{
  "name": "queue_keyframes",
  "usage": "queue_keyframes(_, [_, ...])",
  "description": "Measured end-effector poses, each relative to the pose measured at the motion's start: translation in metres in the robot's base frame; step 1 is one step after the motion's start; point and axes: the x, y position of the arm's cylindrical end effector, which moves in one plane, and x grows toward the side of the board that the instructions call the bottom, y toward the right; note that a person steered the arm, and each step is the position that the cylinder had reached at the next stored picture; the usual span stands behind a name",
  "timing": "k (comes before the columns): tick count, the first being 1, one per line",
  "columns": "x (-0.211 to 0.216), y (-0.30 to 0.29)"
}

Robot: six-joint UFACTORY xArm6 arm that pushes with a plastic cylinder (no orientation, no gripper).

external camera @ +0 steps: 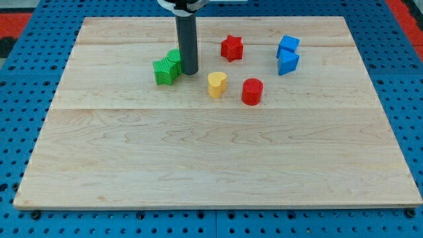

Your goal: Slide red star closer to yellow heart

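The red star lies on the wooden board near the view's top, right of centre. The yellow heart lies below it and slightly to the left, with a gap between them. My tip stands left of both, at the right side of the green blocks. It is lower-left of the red star and upper-left of the yellow heart, touching neither.
A red cylinder lies just right of the yellow heart. Two blue blocks sit together at the upper right. The wooden board rests on a blue pegboard surface.
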Motion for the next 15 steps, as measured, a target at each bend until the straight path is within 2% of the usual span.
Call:
queue_keyframes(2, [0.000,-0.040])
queue_keyframes(3, [0.000,-0.018])
queue_keyframes(4, [-0.001,0.028])
queue_keyframes(5, [-0.013,0.080])
queue_keyframes(6, [-0.040,0.102])
queue_keyframes(8, [-0.052,0.092])
queue_keyframes(9, [-0.036,0.097])
queue_keyframes(10, [-0.035,0.139])
queue_keyframes(11, [-0.035,0.154])
queue_keyframes(14, [-0.040,0.150])
queue_keyframes(15, [-0.109,0.150])
